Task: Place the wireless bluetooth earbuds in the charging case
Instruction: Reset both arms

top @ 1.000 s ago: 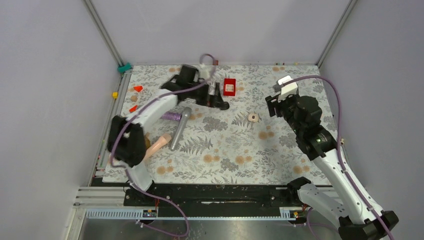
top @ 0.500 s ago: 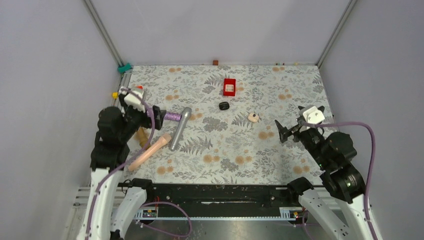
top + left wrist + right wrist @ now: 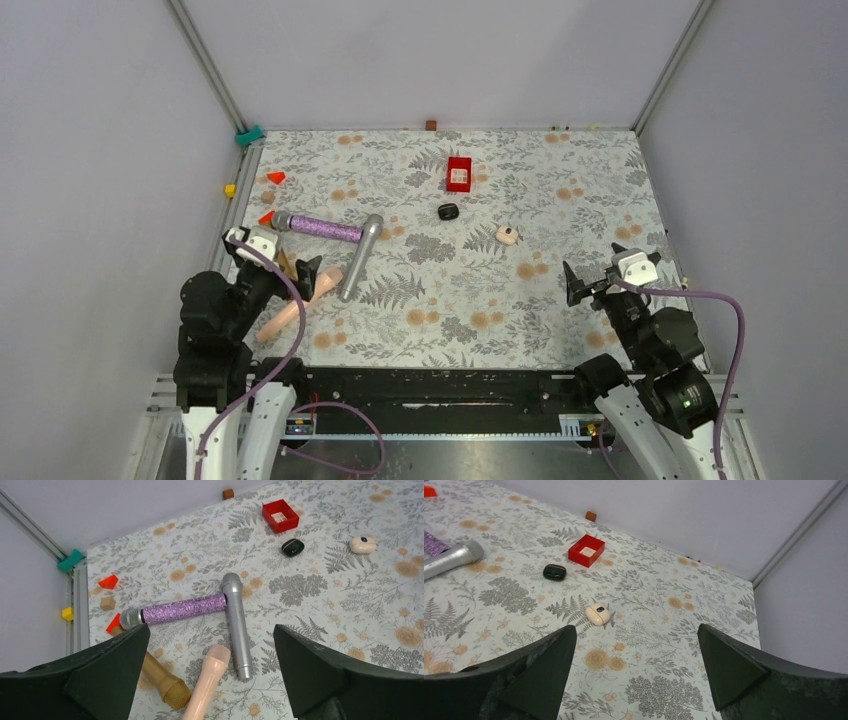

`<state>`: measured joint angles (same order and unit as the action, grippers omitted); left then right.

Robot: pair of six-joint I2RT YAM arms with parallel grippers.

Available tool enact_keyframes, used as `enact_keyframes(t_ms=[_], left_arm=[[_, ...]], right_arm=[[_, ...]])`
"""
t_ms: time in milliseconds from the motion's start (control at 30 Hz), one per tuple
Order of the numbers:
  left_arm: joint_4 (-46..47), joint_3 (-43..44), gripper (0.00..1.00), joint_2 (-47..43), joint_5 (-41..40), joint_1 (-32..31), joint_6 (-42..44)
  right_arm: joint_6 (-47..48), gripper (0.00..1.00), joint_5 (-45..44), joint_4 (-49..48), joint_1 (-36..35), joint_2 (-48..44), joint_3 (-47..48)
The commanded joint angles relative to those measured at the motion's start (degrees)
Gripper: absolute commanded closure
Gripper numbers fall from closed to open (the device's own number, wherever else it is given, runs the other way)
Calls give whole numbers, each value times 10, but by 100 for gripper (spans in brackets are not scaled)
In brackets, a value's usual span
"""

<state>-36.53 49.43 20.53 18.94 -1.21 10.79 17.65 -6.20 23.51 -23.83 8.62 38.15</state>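
Observation:
The charging case (image 3: 448, 211) is a small glossy black pebble lying closed on the floral cloth just in front of the red box (image 3: 459, 173). It also shows in the left wrist view as the charging case (image 3: 292, 547) and in the right wrist view as the charging case (image 3: 554, 571). No earbuds show in any view. My left gripper (image 3: 298, 270) hangs open over the microphones at the near left, far from the case. My right gripper (image 3: 592, 275) is open and empty at the near right. Both wrist views show wide-apart fingers: left gripper (image 3: 211, 628), right gripper (image 3: 636, 627).
A cream oval case (image 3: 507, 235) lies right of the black one. A purple glitter microphone (image 3: 318, 227), a silver one (image 3: 360, 256), a pink one (image 3: 300, 303) and a gold one (image 3: 157, 675) crowd the left. Small coloured blocks (image 3: 275, 177) sit by the left rail.
The left arm has drawn back from the middle of the table to the near left, and the right arm has drawn back a little at the right side. The right gripper's jaws have spread wider. The case stays where it was.

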Motion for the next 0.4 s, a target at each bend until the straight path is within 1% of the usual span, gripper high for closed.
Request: enact_keyframes(t_ms=[0, 100, 267, 367], left_arm=[[12, -26, 2, -4, 26, 11, 8], [8, -26, 2, -3, 39, 28, 7], [0, -27, 2, 0, 74, 41, 13], [-1, -31, 2, 0, 88, 52, 13]], right_arm=[[-34, 1, -63, -63, 5, -19, -22], [-37, 1, -61, -69, 5, -21, -31], [-33, 1, -99, -99, 5, -27, -45], [-31, 1, -99, -99, 5, -29, -46]])
